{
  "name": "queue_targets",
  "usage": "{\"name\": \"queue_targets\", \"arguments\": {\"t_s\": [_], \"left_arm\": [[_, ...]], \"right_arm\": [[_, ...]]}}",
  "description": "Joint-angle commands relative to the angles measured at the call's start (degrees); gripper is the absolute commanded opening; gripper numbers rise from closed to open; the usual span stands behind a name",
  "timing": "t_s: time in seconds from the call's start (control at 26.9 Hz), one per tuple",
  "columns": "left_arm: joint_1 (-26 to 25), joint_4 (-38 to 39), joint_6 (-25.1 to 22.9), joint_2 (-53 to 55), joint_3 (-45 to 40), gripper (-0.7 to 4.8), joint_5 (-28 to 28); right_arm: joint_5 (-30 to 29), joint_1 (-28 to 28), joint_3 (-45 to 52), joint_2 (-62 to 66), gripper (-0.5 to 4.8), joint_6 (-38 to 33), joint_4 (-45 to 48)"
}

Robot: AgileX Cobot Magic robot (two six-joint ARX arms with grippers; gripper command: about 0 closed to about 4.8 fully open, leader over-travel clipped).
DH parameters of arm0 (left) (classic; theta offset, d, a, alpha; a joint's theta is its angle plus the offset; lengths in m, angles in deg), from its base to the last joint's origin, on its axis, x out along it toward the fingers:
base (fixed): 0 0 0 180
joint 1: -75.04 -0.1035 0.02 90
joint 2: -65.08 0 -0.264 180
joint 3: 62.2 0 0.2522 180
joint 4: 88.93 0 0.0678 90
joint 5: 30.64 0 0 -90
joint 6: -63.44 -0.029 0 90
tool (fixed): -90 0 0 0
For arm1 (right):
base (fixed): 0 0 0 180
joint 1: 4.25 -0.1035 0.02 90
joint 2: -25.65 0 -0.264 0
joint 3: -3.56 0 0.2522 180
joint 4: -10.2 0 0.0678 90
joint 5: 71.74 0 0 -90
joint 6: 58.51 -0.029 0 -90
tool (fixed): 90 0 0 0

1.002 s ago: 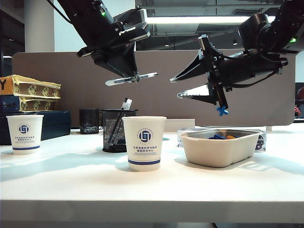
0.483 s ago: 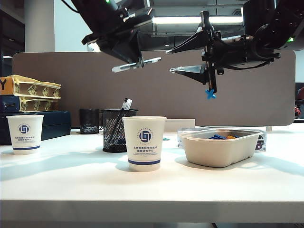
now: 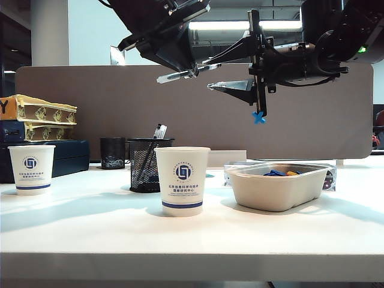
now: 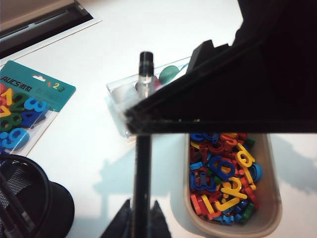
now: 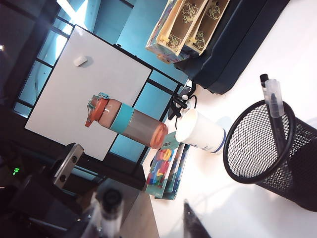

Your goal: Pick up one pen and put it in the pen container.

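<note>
Exterior view shows the white surface (image 3: 90, 234) across the bottom half of the frame, both arms hanging high near the top centre. Right gripper (image 3: 225, 72) comes in from the upper right with its fingers partly open and nothing between them. Left gripper (image 3: 180, 71) reaches in from the upper left, fingers clamped on the pen (image 3: 187, 73), which sticks out nearly level toward the right gripper. Down at centre left sits the pen container (image 3: 144, 171), the black mesh cup, already with a couple of pens leaning in it, just behind the paper cup (image 3: 182, 180). Pen itself looks light, stiff and kinda slick, a smooth plastic barrel. Best hold is probably mid-barrel or toward the free end, squeezed across the barrel so it can't roll or pivot in the fingers.
</note>
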Motion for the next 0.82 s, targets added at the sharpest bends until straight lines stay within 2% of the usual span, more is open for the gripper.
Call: {"name": "queue_targets", "arguments": {"t_s": [0.04,0.26,0.33,0.48,0.59,0.82], "left_arm": [[0.13,-0.42,0.2,-0.26,0.33,-0.06,-0.35],[0.13,-0.44,0.2,-0.26,0.33,-0.06,-1.46],[0.13,-0.44,0.2,-0.26,0.33,-0.05,-1.46],[0.13,-0.44,0.2,-0.26,0.33,-0.05,-1.44],[0.13,-0.44,0.2,-0.26,0.33,-0.06,-1.44],[0.13,-0.42,0.17,-0.26,0.33,-0.01,-1.64]], "right_arm": [[-0.33,-0.09,-0.39,-0.37,2.11,-1.46,2.38],[-1.36,-0.11,-0.42,-0.37,1.95,-3.04,3.98],[-2.12,-0.11,-0.39,-0.37,1.21,-3.04,4.0],[-2.47,-0.11,-0.39,-0.37,1.01,-3.04,4.0],[-2.51,-0.11,-0.42,-0.37,0.51,-3.04,4.02],[-2.64,-0.11,-0.39,-0.37,0.39,-3.02,4.02]]}}
